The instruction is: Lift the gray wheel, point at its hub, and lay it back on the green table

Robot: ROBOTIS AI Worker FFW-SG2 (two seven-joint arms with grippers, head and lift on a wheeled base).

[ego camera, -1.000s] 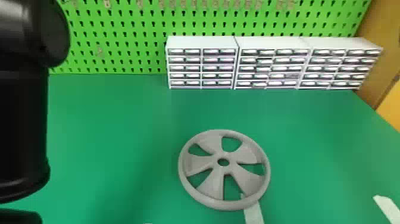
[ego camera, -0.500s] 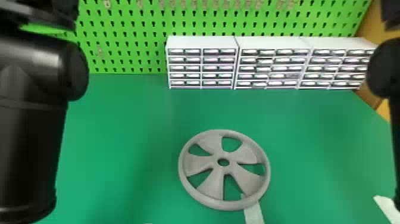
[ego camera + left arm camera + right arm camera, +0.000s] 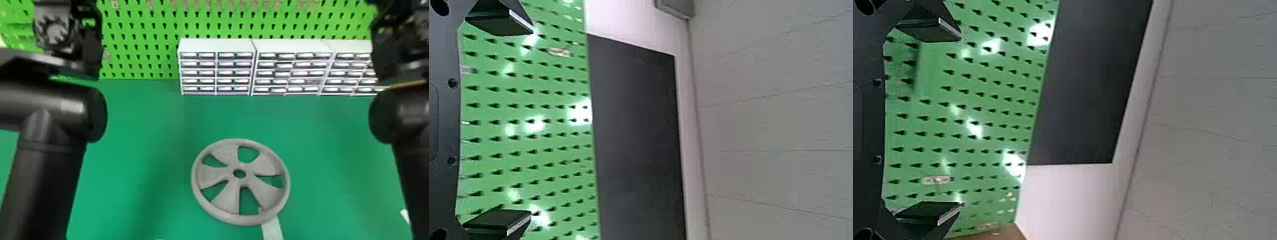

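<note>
Can see the gray wheel point(image 3: 228, 172) lying flat on the green table point(image 3: 153, 134), toward the near side and a little right of the middle in the head view. Can look through its round hub hole and the gaps between its spokes to the green below. Notice a pale strip point(image 3: 272, 228) passing under the near rim, slightly to the right, and running on toward the near edge.

Find the left claw point(image 3: 530, 121) wide open in its wrist view, with two flat black fingers well apart and nothing held between them. Find the right claw point(image 3: 960, 120) just as wide open in its own wrist view, and empty too. In both, see the green pegboard point(image 3: 143, 41) behind the fingers, with a dark panel point(image 3: 639, 140) and a pale wall point(image 3: 774, 130) past it.

In the head view, see the left arm point(image 3: 48, 166) at the left and the right arm point(image 3: 408, 115) at the right, with the wheel between them. At the far side, spot white drawer cabinets point(image 3: 217, 76) in a row in front of the pegboard, partly hidden at the right by the right arm.
</note>
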